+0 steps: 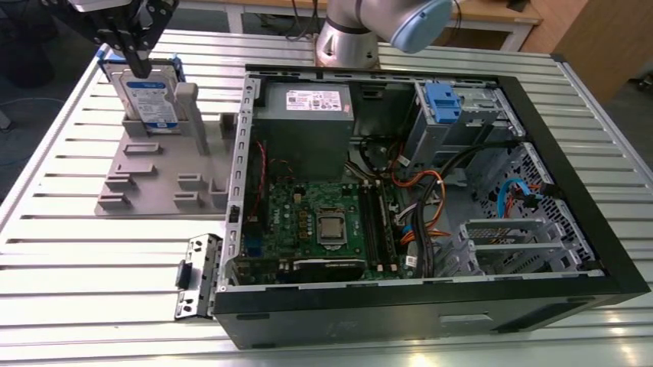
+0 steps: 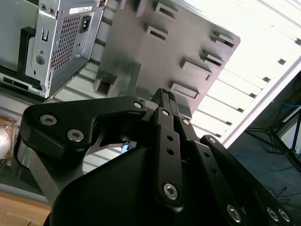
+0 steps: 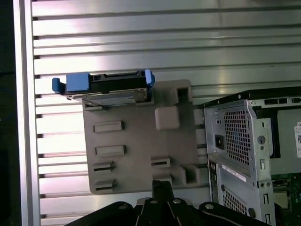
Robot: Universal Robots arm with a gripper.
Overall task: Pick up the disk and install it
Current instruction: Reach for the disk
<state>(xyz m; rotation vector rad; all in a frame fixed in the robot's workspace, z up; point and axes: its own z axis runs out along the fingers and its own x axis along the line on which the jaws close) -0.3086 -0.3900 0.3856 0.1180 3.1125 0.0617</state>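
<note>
The disk (image 1: pixel 148 98), a silver drive with a blue-and-white label in a blue carrier, stands on edge in a slot at the far end of a grey fixture plate (image 1: pixel 153 180), at the exterior view's left. The first wrist view shows the disk (image 3: pixel 108 87) from above at the plate's (image 3: pixel 136 146) far edge. My gripper (image 1: pixel 134 60) hangs above the disk's end of the plate, not touching it. Its black fingers are pressed together with nothing between them in both wrist views, the gripper (image 3: pixel 162 184) over the plate's near edge and the gripper (image 2: pixel 164 92) in front of the plate (image 2: pixel 178 42).
An open computer case (image 1: pixel 571 229) lies on the slatted metal table (image 1: pixel 61 252), right of the plate. Inside are a grey power supply (image 1: pixel 303 115), a green motherboard (image 1: pixel 316 222), cables, and a drive bay with a blue bracket (image 1: pixel 441 99). A small metal bracket (image 1: pixel 199 275) lies by the case.
</note>
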